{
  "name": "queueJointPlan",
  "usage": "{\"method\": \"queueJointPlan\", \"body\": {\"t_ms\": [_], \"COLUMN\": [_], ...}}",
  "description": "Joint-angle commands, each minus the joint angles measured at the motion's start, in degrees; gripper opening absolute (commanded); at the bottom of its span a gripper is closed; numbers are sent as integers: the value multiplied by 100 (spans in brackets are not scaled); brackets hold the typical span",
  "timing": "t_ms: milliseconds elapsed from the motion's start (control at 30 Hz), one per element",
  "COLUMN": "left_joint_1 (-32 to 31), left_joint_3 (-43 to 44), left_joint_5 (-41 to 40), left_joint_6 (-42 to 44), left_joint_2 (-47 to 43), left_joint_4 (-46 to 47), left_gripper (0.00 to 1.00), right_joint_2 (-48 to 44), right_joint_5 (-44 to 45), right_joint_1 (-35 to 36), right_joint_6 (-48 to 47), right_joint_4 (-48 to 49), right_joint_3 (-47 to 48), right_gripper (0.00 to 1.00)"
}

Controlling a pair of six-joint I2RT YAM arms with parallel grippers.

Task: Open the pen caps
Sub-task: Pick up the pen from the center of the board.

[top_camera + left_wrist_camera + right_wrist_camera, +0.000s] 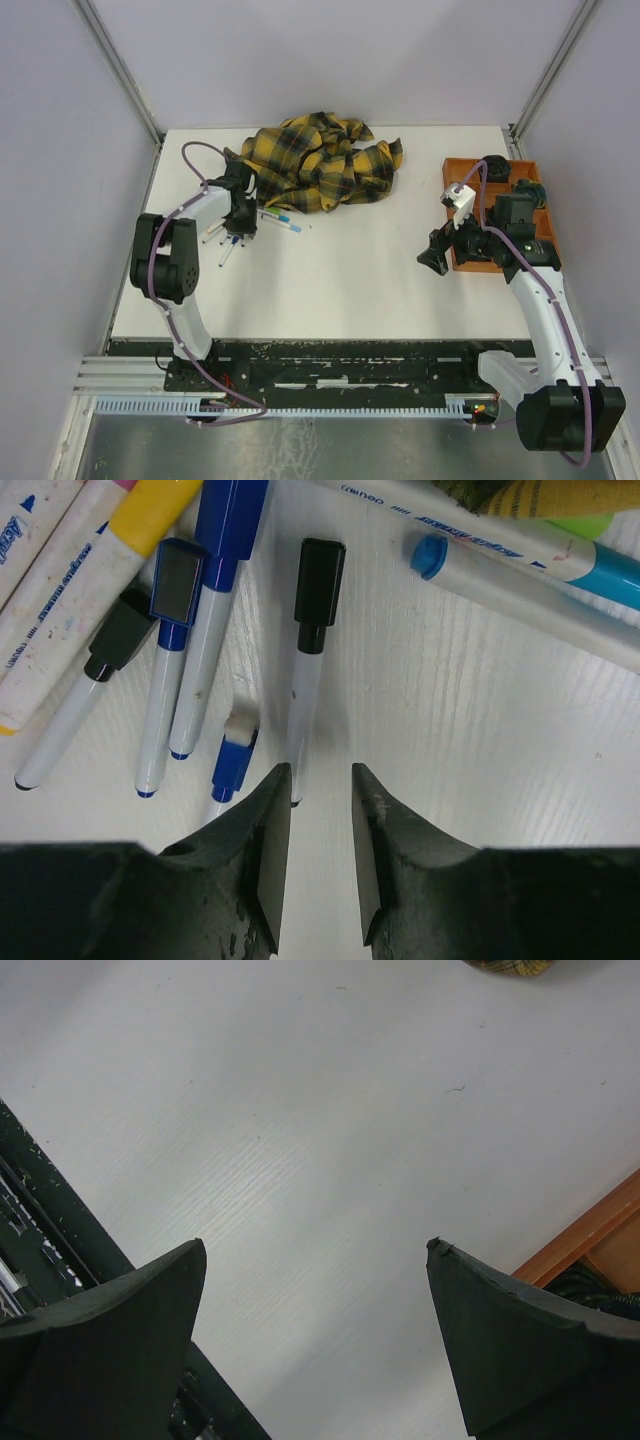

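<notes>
Down among the pens (285, 224) at the far left of the counter (340, 280), beside the plaid cloth (320, 160): left end effector (320, 780) narrowed to a slim gap and holding nothing. Just at one fingertip (270, 810) lies the bare tail of a white pen (300, 710), its black cap (320, 568) on and pointing away. Close alongside are more capped pens, among them a blue cap (178, 580) and a short blue piece (235, 765), cap or pen end unclear. Thicker markers (520, 570) lie further off. Well apart from all this, right end effector (315, 1245) spread wide and empty over bare counter, next to the orange tray (590, 1230). Likely trouble from here: a pinch catches only the very tail of the barrel, or misses it, because the pen sits off-centre against one finger. May flick or roll it into its neighbours, or drag the short blue piece along. Even with a good hold, cannot pull the cap alone; needs a second grip on the cap end, and none is near.
</notes>
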Motion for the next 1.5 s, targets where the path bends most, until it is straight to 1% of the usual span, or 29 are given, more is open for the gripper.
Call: {"method": "queueJointPlan", "body": {"t_ms": [0,500,633,733,933,1033,1133,1200,1400,1467], "left_joint_1": [-13,-14,-17,-13,-20,-18,-30,-82,-327,-356], "left_joint_3": [108,148,132,128,110,101,61,-17,-393,-438], "left_joint_5": [-81,-69,-83,-76,2,48,166,308,382,713], "left_joint_6": [168,223,227,222,213,208,192,155,-1,-84], "left_joint_2": [75,390,422,444,453,440,369,230,-499,-801], "left_joint_4": [166,41,36,37,36,17,13,46,204,203], "left_gripper": [37,38,36,33,24,16,3,3,3,3], "right_joint_2": [-42,-72,-68,-77,-94,-94,-91,-92,-83,-70], "right_joint_5": [-17,-47,-65,-81,-116,-146,-210,-310,-861,-1079], "right_joint_1": [25,24,22,22,22,23,25,17,21,23], "right_joint_6": [-54,-69,-69,-69,-67,-55,-27,16,294,430], "right_joint_4": [229,223,213,205,199,180,180,177,290,376], "right_joint_3": [60,56,73,64,75,87,89,92,36,-5], "right_gripper": [99,99,99,99,99,99,99,99,99,99]}}
